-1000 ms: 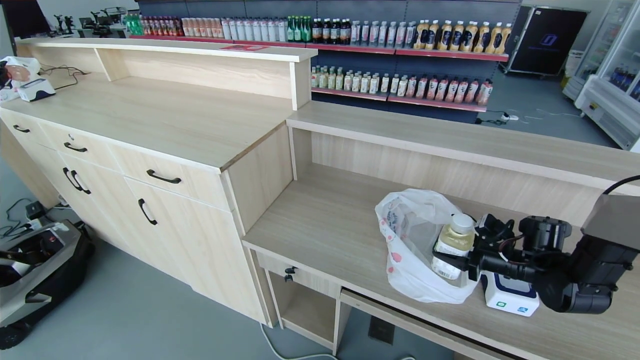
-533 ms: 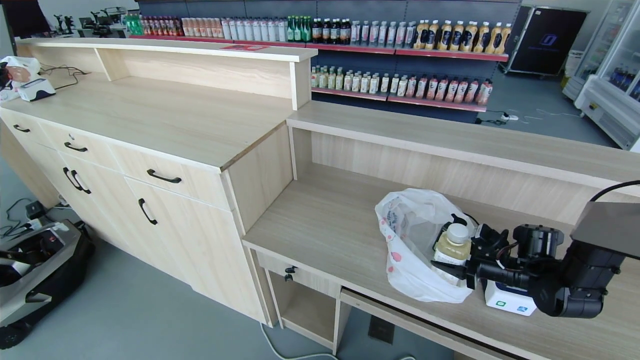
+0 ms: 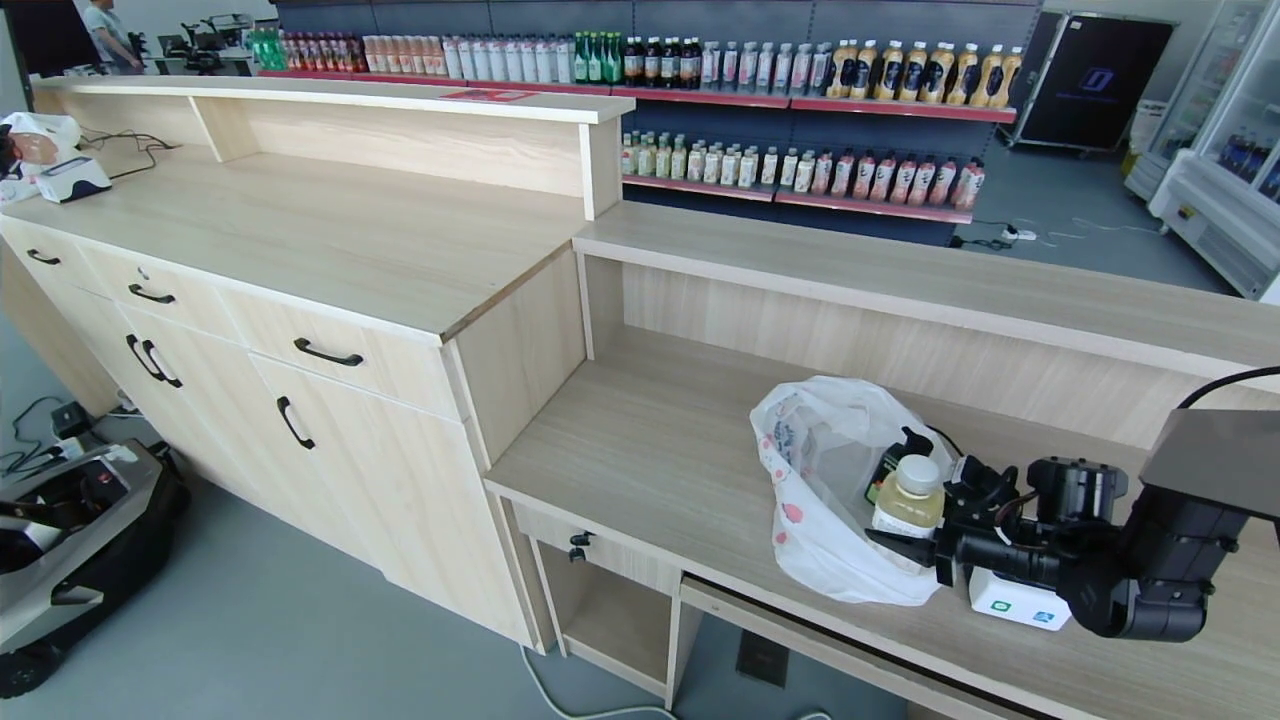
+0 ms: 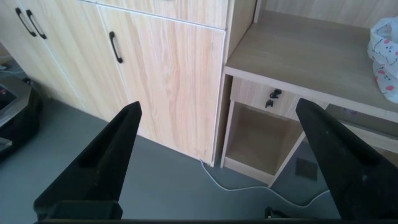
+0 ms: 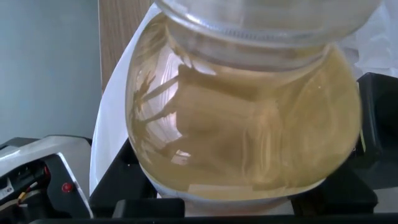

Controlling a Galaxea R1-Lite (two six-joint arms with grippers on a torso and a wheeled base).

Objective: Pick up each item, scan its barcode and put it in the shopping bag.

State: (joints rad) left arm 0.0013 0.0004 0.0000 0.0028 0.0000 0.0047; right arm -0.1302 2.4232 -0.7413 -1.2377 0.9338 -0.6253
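The right gripper [image 3: 903,495] fingers are clamped on the bottle [image 3: 908,500], 1 finger on each side, holding it upright in the mouth of the shopping bag [image 3: 815,480] on the counter [image 3: 660,450]. The white scanner [image 3: 1010,602] sits just beside the bag at 4 o'clock. The left gripper [image 4: 217,124] fingers are spread wide and hold nothing.

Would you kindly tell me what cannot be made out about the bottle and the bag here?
Base of the bottle: head view, hidden by the shopping bag wall and right gripper.
Barcode: right wrist view, bottle too close; its label is cut off by the edge.
Most of the scanner: head view, covered by the right arm.
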